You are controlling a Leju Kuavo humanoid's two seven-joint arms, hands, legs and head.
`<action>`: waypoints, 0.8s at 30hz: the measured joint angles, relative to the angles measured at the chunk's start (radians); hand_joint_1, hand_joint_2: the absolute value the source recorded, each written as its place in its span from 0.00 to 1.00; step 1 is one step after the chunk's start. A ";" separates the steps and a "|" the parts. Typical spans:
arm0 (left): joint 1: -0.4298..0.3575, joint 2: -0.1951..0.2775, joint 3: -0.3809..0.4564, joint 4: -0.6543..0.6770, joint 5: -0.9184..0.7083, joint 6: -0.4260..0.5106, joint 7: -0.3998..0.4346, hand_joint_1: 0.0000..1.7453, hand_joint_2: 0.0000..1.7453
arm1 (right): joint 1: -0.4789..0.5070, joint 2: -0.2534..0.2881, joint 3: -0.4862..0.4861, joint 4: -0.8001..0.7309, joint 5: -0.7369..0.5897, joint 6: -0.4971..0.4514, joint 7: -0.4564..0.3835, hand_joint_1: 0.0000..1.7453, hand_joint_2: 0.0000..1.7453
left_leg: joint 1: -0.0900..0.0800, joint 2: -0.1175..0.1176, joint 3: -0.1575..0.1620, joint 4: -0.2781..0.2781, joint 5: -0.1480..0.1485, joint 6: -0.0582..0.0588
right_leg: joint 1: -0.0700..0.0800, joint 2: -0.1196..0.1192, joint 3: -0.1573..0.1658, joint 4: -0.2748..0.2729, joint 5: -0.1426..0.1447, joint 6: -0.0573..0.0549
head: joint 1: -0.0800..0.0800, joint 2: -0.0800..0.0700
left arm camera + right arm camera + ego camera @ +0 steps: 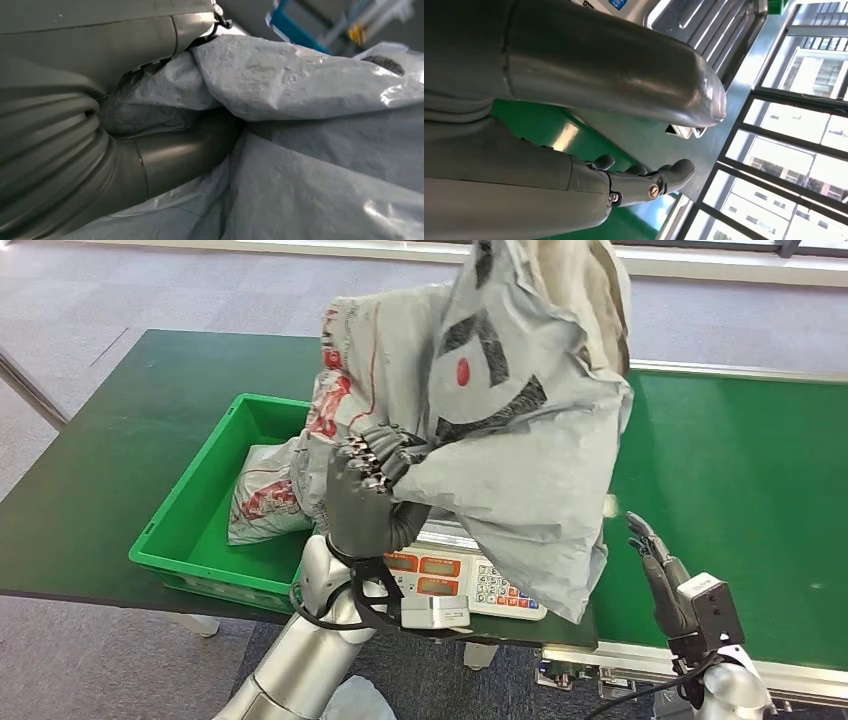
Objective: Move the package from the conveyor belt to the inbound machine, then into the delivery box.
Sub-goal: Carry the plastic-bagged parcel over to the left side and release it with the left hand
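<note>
A large grey plastic mail package [520, 410] with black markings and a red dot hangs in the air, gripped by my left hand [372, 490]. It hovers over the weighing scale [465, 575], between the green bin and the conveyor belt. In the left wrist view the crumpled grey package [310, 150] presses against my left hand [100, 140]. My right hand [660, 570] is low over the green conveyor belt [740, 500], its fingers spread and holding nothing. Up close, the right hand [574, 125] shows its thumb and fingers apart.
A green plastic bin [205, 530] stands on the dark green table [110, 450] at the left, with another grey and red package [265, 495] lying inside. The scale's keypad and displays face me at the table's front edge.
</note>
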 joint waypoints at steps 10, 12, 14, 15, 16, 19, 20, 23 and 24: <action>0.049 0.009 0.060 -0.307 0.029 0.000 0.000 1.00 1.00 | -0.010 0.000 0.003 0.004 0.003 0.000 0.000 0.00 0.00 | 0.000 0.001 0.001 0.000 0.001 0.000 | 0.000 0.001 0.000 0.001 0.001 -0.001 | 0.000 0.000; 0.061 0.011 0.095 -0.397 0.044 0.001 0.001 1.00 1.00 | -0.011 -0.001 0.003 0.005 0.002 0.000 0.000 0.00 0.00 | 0.000 0.001 0.002 0.000 0.001 0.000 | 0.000 0.001 0.000 0.000 0.000 -0.001 | 0.000 0.000; 0.071 0.014 0.127 -0.451 0.052 0.001 0.002 1.00 1.00 | -0.012 -0.002 0.003 0.005 0.000 0.000 0.000 0.00 0.00 | 0.000 0.001 0.002 0.000 0.000 -0.001 | 0.001 0.001 0.000 0.000 0.000 -0.001 | 0.000 0.000; 0.075 0.015 0.140 -0.475 0.054 0.001 0.003 1.00 1.00 | -0.012 -0.002 0.003 0.005 -0.002 0.000 0.000 0.00 0.00 | 0.001 0.001 0.001 0.000 0.000 -0.001 | 0.001 0.001 0.000 0.000 -0.001 -0.001 | 0.000 0.000; 0.078 0.016 0.153 -0.498 0.052 0.001 0.003 1.00 1.00 | -0.012 -0.002 0.003 0.005 -0.003 0.000 0.000 0.00 0.00 | 0.001 0.001 0.001 0.000 0.000 -0.001 | 0.001 0.001 0.000 0.001 -0.001 -0.001 | 0.000 0.000; 0.084 0.019 0.191 -0.551 0.031 0.001 0.003 1.00 1.00 | -0.013 -0.002 0.005 0.005 -0.005 0.000 0.000 0.00 0.00 | 0.001 0.001 0.001 0.000 0.000 -0.001 | 0.000 0.001 0.001 0.001 -0.001 -0.001 | 0.000 0.000; 0.085 0.019 0.207 -0.569 0.023 0.001 0.003 1.00 1.00 | -0.014 -0.002 0.006 0.005 -0.004 0.000 0.000 0.00 0.00 | 0.000 0.001 0.001 0.000 0.000 -0.001 | 0.000 0.001 0.001 0.001 -0.001 -0.001 | 0.000 0.000; 0.080 0.023 0.270 -0.577 0.007 -0.021 0.047 1.00 1.00 | -0.016 -0.002 0.009 0.005 0.000 0.000 0.000 0.00 0.00 | 0.000 0.000 0.003 0.000 0.000 0.000 | 0.000 0.000 0.001 -0.001 -0.001 0.000 | 0.000 0.000; 0.067 0.027 0.290 -0.514 0.026 -0.032 0.080 1.00 1.00 | -0.015 -0.003 0.010 0.005 -0.002 0.000 0.000 0.00 0.00 | 0.000 -0.002 0.005 0.000 0.000 0.000 | 0.000 -0.003 0.003 -0.001 -0.002 0.001 | 0.000 0.000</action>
